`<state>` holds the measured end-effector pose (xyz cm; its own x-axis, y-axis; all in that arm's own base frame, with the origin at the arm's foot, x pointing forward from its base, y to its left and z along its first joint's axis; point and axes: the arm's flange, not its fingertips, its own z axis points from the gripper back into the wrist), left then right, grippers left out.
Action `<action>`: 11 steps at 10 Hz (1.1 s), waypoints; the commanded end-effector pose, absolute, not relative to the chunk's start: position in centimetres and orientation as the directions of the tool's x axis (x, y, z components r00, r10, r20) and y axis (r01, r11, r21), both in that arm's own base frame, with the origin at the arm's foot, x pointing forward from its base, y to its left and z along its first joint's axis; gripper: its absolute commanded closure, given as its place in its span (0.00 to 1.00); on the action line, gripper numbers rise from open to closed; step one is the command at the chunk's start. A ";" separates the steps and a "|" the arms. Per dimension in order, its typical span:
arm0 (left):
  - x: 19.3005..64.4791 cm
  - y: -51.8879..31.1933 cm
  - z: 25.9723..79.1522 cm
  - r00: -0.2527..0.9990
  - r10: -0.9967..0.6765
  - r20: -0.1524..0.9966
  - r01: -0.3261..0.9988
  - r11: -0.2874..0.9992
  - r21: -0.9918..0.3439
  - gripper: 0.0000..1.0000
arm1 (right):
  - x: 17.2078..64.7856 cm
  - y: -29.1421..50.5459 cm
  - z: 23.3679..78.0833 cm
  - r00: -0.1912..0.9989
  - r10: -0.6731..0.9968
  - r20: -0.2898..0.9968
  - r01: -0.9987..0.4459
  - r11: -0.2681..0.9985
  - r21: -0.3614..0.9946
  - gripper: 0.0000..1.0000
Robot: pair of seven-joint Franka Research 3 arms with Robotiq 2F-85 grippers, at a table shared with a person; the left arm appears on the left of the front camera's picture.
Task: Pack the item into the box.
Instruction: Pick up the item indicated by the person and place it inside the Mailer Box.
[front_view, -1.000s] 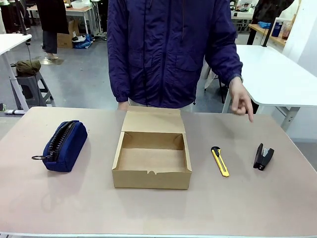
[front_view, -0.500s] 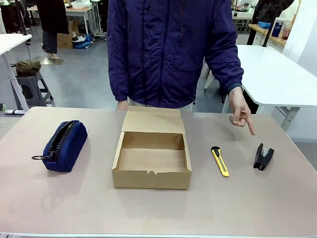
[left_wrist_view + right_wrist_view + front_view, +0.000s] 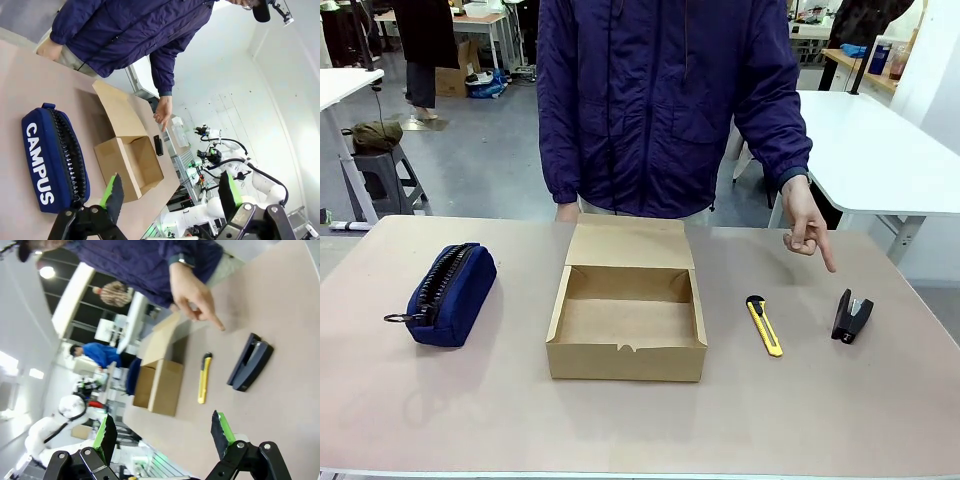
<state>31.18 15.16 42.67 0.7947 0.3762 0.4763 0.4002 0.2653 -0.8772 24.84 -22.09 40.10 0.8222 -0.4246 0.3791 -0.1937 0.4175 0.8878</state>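
Front: person's hand (image 3: pixel 807 228) points at the item (image 3: pixel 852 316), well apart from the box (image 3: pixel 625 362). Left wrist: our left gripper (image 3: pixel 170 192) gapes empty, box beyond its fingers. Right wrist: right gripper (image 3: pixel 164 432) wide too, item ahead beyond one finger; we'd straddle its narrow width.

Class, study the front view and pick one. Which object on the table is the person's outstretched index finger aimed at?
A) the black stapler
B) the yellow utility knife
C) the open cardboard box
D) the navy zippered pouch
A: the person's hand hangs over the table's right side, its index finger slanting down toward the black stapler, the thing nearest the fingertip.
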 end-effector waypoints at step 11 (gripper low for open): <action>31.4 15.2 42.7 0.778 0.384 0.497 0.428 0.255 -0.867 0.00 | 38.0 -0.3 36.1 0.962 -0.270 -0.053 0.272 0.912 0.307 0.00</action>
<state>31.42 15.26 42.58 0.7957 0.3746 0.4760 0.3995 0.2662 -0.8772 37.70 -0.06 37.01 0.9750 -0.2222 -0.0089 0.2086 0.9003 0.3821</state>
